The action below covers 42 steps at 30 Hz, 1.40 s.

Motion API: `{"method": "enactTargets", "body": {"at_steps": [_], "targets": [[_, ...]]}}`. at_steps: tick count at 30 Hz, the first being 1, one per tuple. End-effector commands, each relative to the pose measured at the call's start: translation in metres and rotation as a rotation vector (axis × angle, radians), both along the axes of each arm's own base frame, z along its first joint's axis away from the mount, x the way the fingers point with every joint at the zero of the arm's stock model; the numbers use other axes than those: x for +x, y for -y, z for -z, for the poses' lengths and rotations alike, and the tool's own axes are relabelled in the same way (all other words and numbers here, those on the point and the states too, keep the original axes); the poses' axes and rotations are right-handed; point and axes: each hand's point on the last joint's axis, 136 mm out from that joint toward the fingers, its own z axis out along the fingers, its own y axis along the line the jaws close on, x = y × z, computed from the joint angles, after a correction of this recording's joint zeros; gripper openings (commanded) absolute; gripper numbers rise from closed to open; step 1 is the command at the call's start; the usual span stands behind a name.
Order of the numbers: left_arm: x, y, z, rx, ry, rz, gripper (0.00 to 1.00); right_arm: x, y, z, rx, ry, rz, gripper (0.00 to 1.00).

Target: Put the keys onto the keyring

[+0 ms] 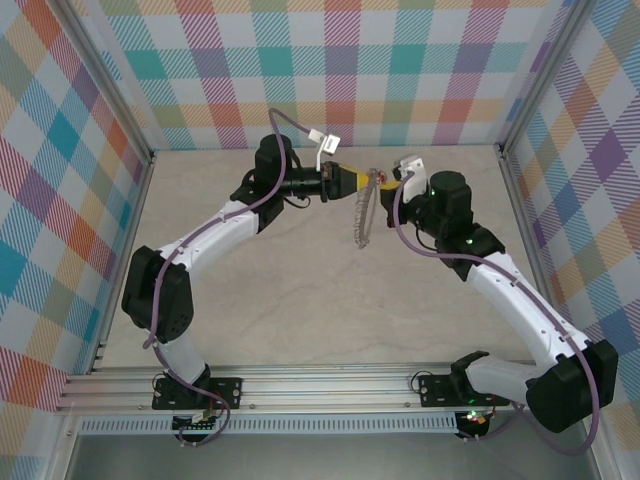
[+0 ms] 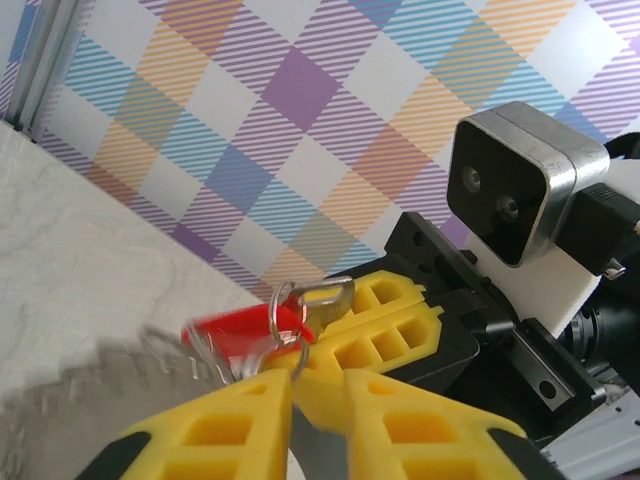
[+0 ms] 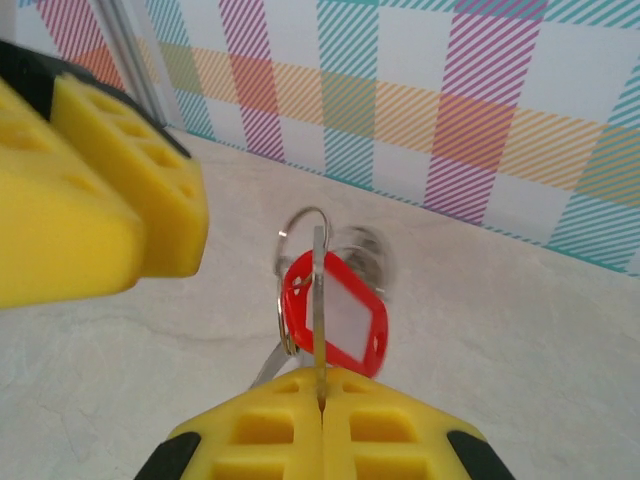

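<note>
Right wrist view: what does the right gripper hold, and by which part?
The right gripper is shut on a thin flat metal strip, at its lower end.

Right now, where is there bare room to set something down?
The broad middle of the table, bordered by the left arm, the right arm and the near rail, is bare, as are the far-left and far-right corners. It is crowded at far centre, where the left gripper and right gripper meet at the ring.

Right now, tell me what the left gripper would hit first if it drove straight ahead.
Probably the key dangling just past the left gripper, then the right gripper close behind; depth is unclear.
</note>
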Motion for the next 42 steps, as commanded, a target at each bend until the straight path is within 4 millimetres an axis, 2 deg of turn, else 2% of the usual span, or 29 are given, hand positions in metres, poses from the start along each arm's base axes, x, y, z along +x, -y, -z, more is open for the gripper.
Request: {"method": "enactTargets", "body": {"at_steps": [1,9,14,20,25,32,42], "targets": [[-0.008,-0.011,-0.021,-0.028,0.064,-0.010,0.31,0.002,0.004,-0.036,0.020,0.082,0.027,0.00],[-0.002,-0.021,-0.020,-0.031,0.067,-0.066,0.47,0.011,0.004,-0.022,-0.029,0.034,0.037,0.00],[0.011,-0.039,-0.015,-0.026,0.045,-0.172,0.53,0.015,0.000,-0.013,-0.039,-0.003,0.028,0.00],[0.029,-0.068,-0.006,-0.028,-0.002,-0.302,0.56,0.024,-0.005,0.003,-0.047,-0.046,0.025,0.00],[0.032,-0.080,0.001,-0.022,-0.021,-0.341,0.56,0.036,-0.012,0.019,-0.060,-0.080,0.022,0.00],[0.035,-0.086,0.009,-0.012,-0.035,-0.354,0.56,0.065,-0.020,0.037,-0.105,-0.100,0.027,0.00],[0.045,-0.092,0.016,-0.005,-0.051,-0.368,0.57,0.125,-0.033,0.057,-0.133,-0.115,0.004,0.00]]}}
